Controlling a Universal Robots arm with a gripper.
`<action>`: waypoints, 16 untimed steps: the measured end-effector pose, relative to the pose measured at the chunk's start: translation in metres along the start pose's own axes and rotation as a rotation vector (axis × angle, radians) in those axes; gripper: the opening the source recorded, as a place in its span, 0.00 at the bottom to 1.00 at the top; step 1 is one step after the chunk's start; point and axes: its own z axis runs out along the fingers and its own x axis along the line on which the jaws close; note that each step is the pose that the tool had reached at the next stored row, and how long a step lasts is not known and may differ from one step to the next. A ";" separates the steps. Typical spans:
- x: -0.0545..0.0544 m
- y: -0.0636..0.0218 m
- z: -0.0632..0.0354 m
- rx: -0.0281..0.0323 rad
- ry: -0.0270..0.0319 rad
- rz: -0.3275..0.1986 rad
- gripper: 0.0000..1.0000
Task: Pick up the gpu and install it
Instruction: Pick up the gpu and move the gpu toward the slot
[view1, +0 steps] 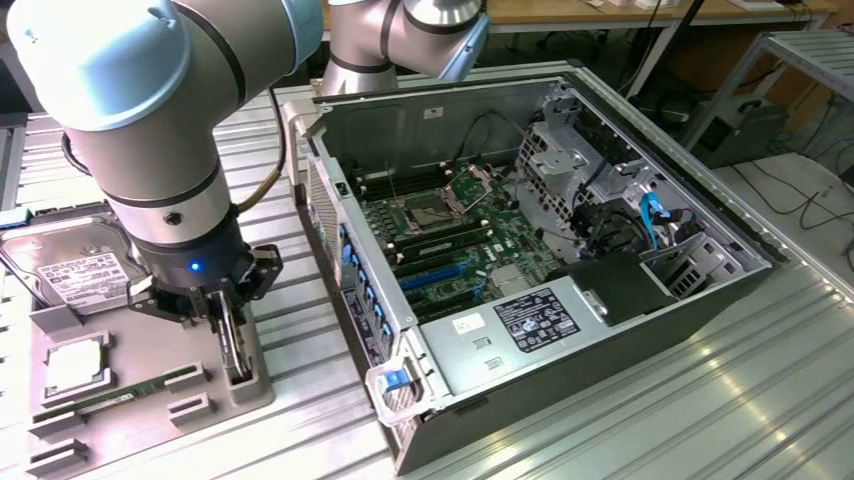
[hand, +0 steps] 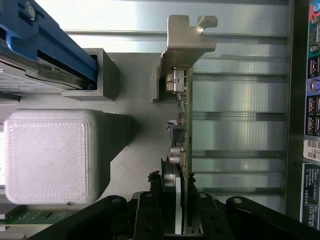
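Step in hand: I judge this to be the grasp, with the gpu not yet lifted.
Gpu: the gpu (view1: 240, 358) stands on edge in a slot of the grey parts tray (view1: 134, 345), at the exterior view's left, just beside the open computer case (view1: 400, 130).
Claw: the gripper (view1: 224, 322) is down over the card and straddles it, one jaw on each flat face. It has bitten.
Wrist view: the silver bracket (hand: 187, 42) is at the end of the card away from the gripper (hand: 177, 215).
Neighbours: the hard drive (view1: 74, 270) and RAM stick (view1: 114, 398) lie in the same tray, apart from the claw.
Doing it well: I would press squarely on the board's faces, clear of the small components near its edge, and keep the wrist plumb so the card does not bind in its slot.
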 end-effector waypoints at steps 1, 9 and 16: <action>0.000 0.0000 0.0000 0.0000 0.0000 0.000 0.29; 0.000 0.0000 0.0002 0.0000 0.0000 0.000 0.29; 0.000 0.0000 0.0003 0.0000 -0.0001 0.000 0.28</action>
